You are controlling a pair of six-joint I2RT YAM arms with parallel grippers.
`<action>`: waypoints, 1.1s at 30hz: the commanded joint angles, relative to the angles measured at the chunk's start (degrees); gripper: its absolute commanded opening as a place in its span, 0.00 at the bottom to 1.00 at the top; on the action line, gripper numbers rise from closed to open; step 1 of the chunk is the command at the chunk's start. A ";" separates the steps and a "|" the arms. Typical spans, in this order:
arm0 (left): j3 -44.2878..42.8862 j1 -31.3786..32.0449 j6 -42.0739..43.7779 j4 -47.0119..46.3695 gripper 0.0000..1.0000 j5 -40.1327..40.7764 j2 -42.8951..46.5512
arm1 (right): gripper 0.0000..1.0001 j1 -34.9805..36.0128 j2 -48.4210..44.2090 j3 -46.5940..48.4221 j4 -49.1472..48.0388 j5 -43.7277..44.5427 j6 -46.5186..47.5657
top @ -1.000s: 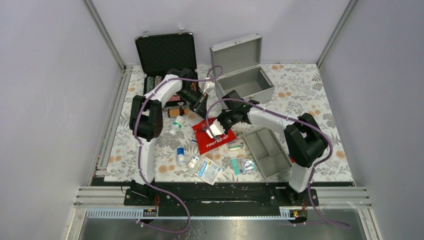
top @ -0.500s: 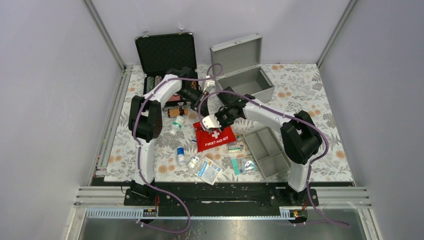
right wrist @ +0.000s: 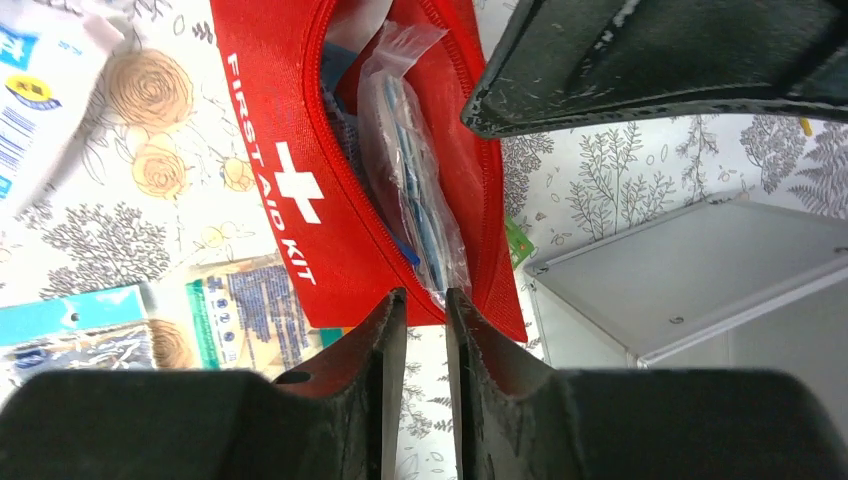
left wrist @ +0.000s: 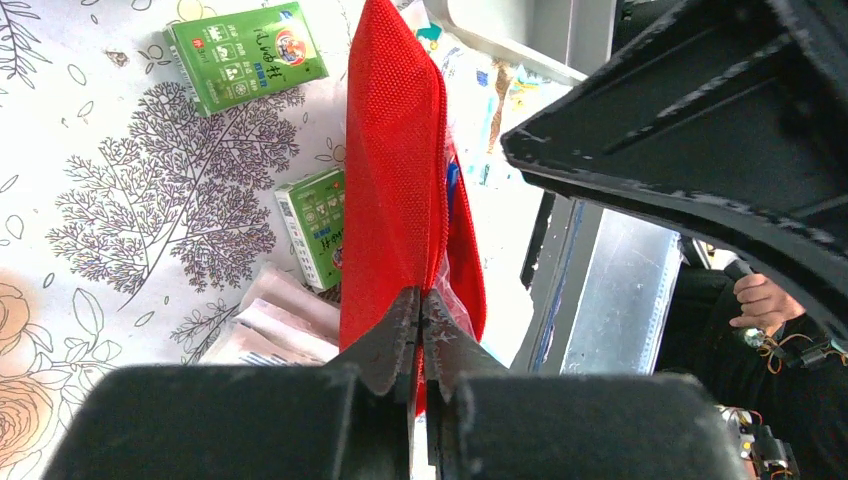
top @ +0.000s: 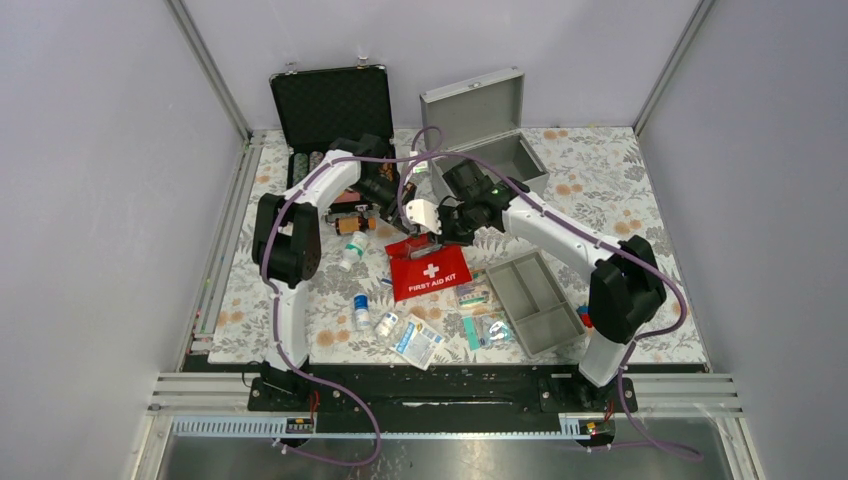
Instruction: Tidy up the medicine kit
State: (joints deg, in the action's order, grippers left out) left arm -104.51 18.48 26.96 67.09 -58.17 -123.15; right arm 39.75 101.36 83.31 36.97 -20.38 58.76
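Observation:
The medicine kit's grey metal box [top: 490, 165] stands open at the back, lid [top: 475, 105] up, and its grey divided tray [top: 535, 300] lies front right. Between them lies a red first aid pouch [top: 430, 275], unzipped. My left gripper [left wrist: 420, 300] is shut on the pouch's edge [left wrist: 395, 150] and holds it raised. My right gripper [right wrist: 425, 300] hovers at the pouch's mouth [right wrist: 280, 150], jaws a little apart with nothing between them. Clear plastic packets [right wrist: 410, 190] sit inside the pouch. In the top view both grippers [top: 403, 228] [top: 432, 238] meet at the pouch's far edge.
A black case with poker chips [top: 330, 105] stands open at back left. Small bottles [top: 360, 310], an orange bottle [top: 352, 225] and flat packets [top: 420, 340] lie around the pouch. Green boxes [left wrist: 245, 55] lie beside it. Metal rails border the mat.
My right gripper rose a little at the pouch's far edge, and its jaws parted slightly. The left gripper kept its hold on the pouch.

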 commanded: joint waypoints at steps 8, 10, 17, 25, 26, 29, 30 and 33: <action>0.09 -0.03 0.32 -0.63 0.00 -3.62 3.26 | 0.17 -0.18 -0.93 0.00 -5.72 -2.62 -11.56; -0.01 -0.02 -0.20 -0.59 0.00 -3.81 2.96 | 0.12 -0.16 0.07 -0.58 -9.30 -2.81 -14.82; -0.25 -0.03 -1.95 -0.64 0.00 -4.61 3.01 | 0.08 0.10 4.43 -2.90 -15.05 -4.37 -20.73; -0.48 -0.03 -3.36 -0.62 0.00 -4.80 2.29 | 0.08 -0.03 4.45 -6.27 -14.70 -1.91 -23.91; -0.40 -0.02 -3.13 -0.56 0.00 -4.30 2.29 | 0.08 -0.33 3.68 -5.98 -14.69 -1.07 -24.72; 0.49 0.19 -1.63 -0.62 0.00 -2.65 2.91 | 0.10 -2.22 0.81 -3.95 -12.95 -1.68 -25.77; 0.79 0.29 -0.98 -0.58 0.00 -2.07 3.17 | 0.12 -2.95 -0.40 -3.21 -12.18 -2.95 -25.76; 1.30 1.08 0.62 -0.58 0.00 -0.06 3.98 | 0.18 -4.40 -4.09 -2.01 -9.85 -8.01 -24.08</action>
State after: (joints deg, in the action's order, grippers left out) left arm -103.88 18.65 24.49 66.96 -59.55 -122.96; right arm 37.93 104.53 77.49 23.99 -23.53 35.16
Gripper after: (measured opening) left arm 0.009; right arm 0.145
